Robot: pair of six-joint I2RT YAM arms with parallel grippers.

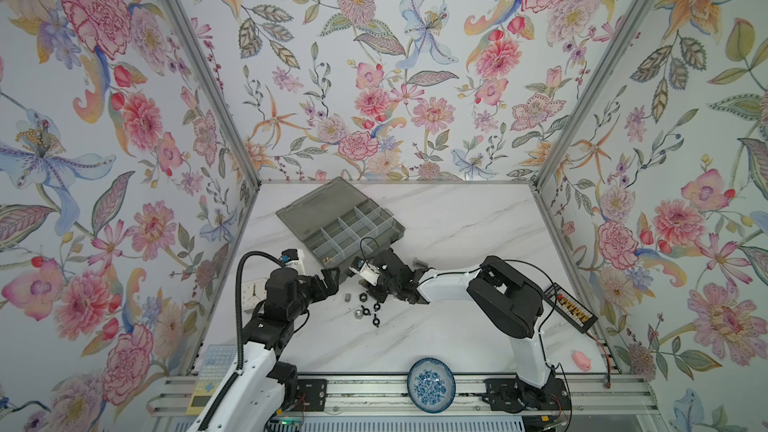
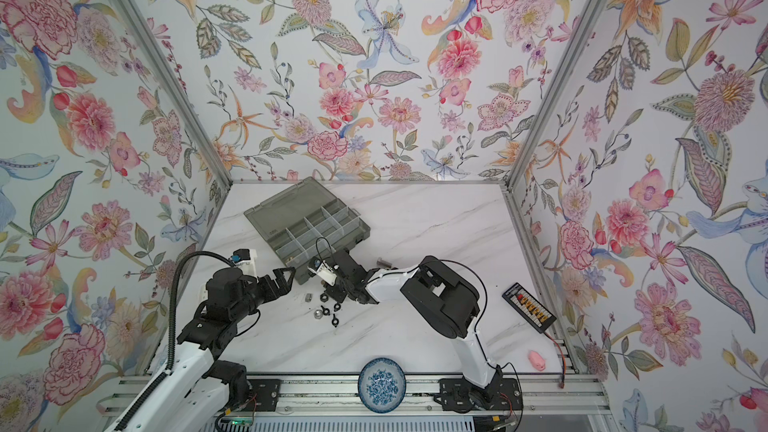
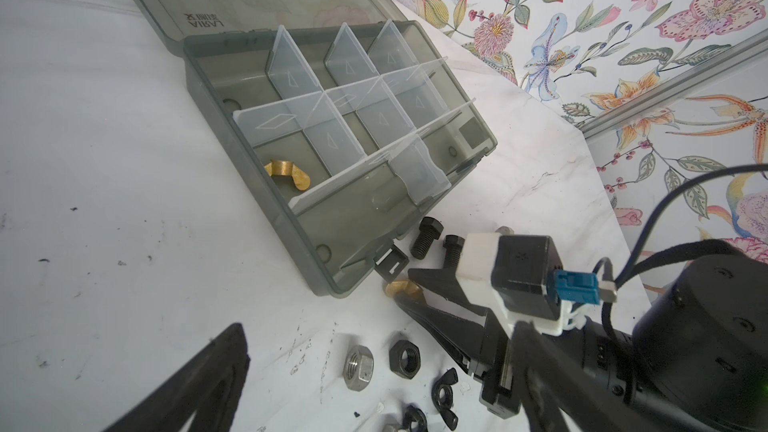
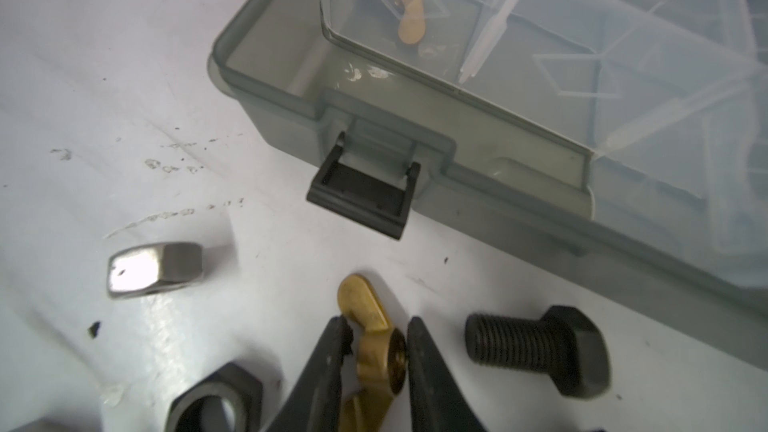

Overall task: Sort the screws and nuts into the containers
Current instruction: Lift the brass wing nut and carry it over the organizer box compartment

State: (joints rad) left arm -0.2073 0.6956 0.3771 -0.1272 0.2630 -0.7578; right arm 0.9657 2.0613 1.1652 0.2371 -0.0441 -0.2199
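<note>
The grey organizer box (image 1: 376,238) (image 3: 291,251) lies open, with one brass wing nut (image 3: 289,172) (image 4: 399,6) in a near corner compartment. My right gripper (image 4: 376,326) (image 1: 365,282) is down at the table just in front of the box's latch (image 4: 361,197), closing on a second brass wing nut (image 4: 376,342) (image 3: 401,286). A black screw (image 4: 540,351) lies right beside it, and another one (image 3: 426,236) near the box wall. A silver hex nut (image 3: 359,367) (image 4: 156,270), a black hex nut (image 3: 405,357) and black wing nuts (image 3: 444,386) lie loose. My left gripper (image 3: 378,328) (image 1: 328,280) hovers open, empty, beside them.
A silver screw (image 1: 419,261) lies behind the right arm. A blue-and-white dish (image 1: 431,384) sits at the front edge, a pink toy (image 1: 582,359) and a black board (image 1: 569,307) at the right, a clock (image 1: 253,290) and calculator (image 1: 212,367) at the left.
</note>
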